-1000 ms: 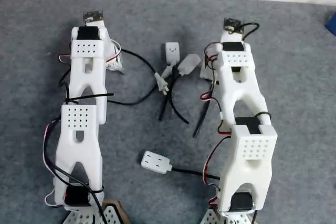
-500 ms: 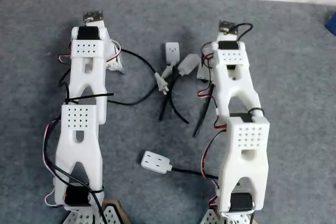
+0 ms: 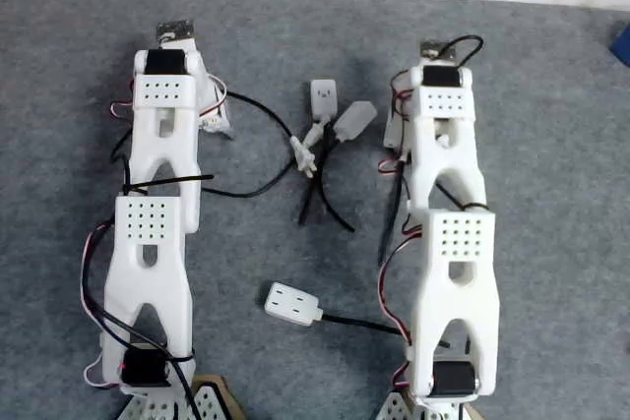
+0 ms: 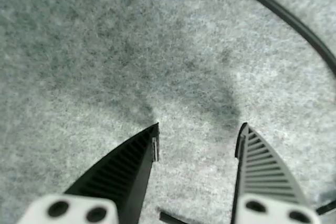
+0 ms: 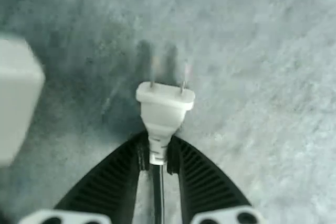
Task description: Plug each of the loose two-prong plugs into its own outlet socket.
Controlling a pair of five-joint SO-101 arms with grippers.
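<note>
The right gripper [image 5: 158, 145] is pinching a white plug [image 5: 165, 103] by its neck. Its fingers are pressing on the collar where the dark cord is leaving, and the two prongs are pointing straight ahead of the fingertips over the grey bench [image 5: 273, 51]. A white block [image 5: 16, 98] is sitting just off to one side of this gripper, apart from the plug. The left gripper [image 4: 199, 129] is hanging spread over bare felt, holding nothing, with a black cable [image 4: 294, 19] curving past well ahead of its fingertips. From above, a second plug [image 3: 303, 154] is lying loose between the two arms, near a small white socket [image 3: 323, 95] and a pale connector [image 3: 354, 121]. A flat socket block [image 3: 292, 303] is lying back toward the arm bases, well behind both grippers, trailing its own black cord.
</note>
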